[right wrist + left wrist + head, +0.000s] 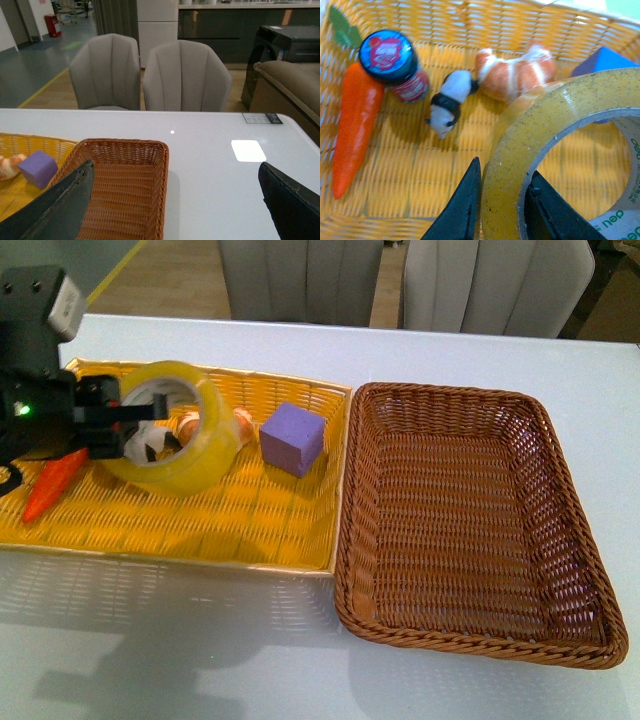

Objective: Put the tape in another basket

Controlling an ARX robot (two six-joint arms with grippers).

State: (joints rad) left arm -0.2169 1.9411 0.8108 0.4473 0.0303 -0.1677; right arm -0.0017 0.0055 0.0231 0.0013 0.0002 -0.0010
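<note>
1 tape [203,454] in left claw [502,212] — over yellow tray [250,530].

The brown basket [470,500] is open from above with a bare floor, its raised rim just beside the yellow tray [230,525]. Between the tape [205,455] and that rim stands only the purple cube [292,438], low in the tray

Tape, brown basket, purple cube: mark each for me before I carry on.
tape [195,458]: front view, on its yellowish outer band.
brown basket [460,510]: front view, on its bare woven floor.
purple cube [292,438]: front view, on the middle of the block.
</note>
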